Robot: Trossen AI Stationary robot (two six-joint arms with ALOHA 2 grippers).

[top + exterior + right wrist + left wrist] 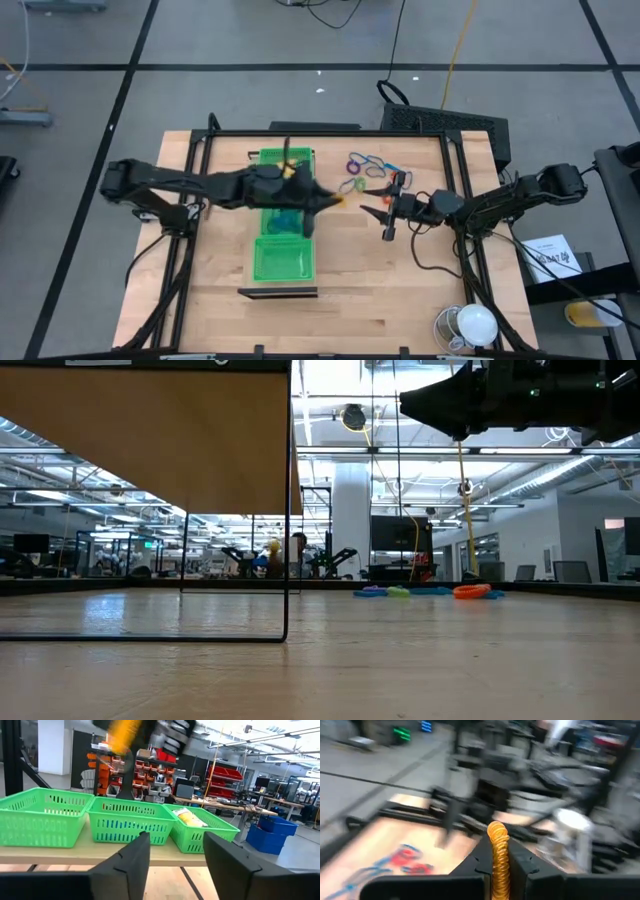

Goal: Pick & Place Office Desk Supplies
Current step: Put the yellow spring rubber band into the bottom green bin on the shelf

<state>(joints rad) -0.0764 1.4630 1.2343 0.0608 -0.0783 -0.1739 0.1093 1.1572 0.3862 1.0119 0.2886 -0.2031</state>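
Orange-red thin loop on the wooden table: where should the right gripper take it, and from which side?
Pinch the orange-red thin loop across its rim, one finger inside, one outside, coming straight down: it lies flat on the wooden table, leaving no side to grasp. The right gripper stands open nearby; the left gripper is shut on a yellow coiled loop.

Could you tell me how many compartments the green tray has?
3, in a row down the green tray: the far one holds yellow pieces, the middle one sits under the left gripper, and the near one looks empty.
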